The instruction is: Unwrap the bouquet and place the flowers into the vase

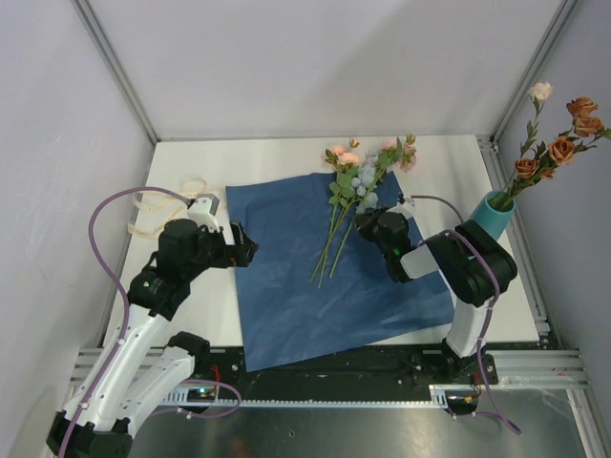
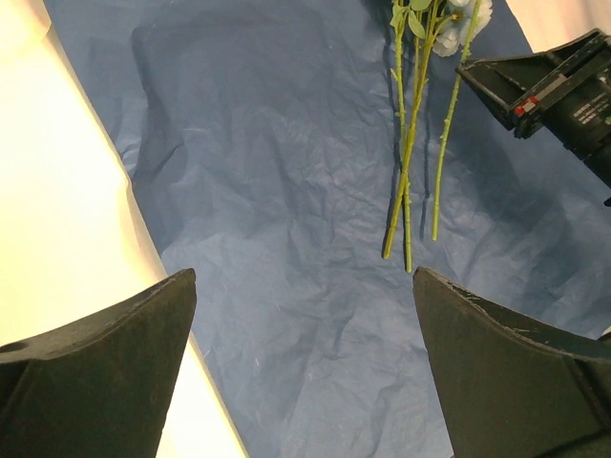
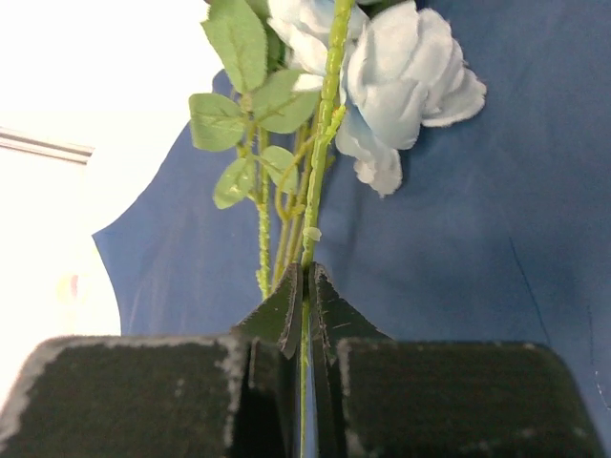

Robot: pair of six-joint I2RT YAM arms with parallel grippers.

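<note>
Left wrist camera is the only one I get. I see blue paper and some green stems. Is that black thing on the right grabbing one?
Observer: Yes. The right wrist view shows the right end effector shut on one green stem, near a pale-blue bloom.
Operator: Are any flowers in the vase yet?
Observer: Yes. In the top view, the teal vase stands at the right edge of the table. It holds orange-brown flowers and a cream bloom.
Operator: Is there a ribbon anywhere?
Observer: Yes. A cream ribbon lies on the table, left of the blue paper.
</note>
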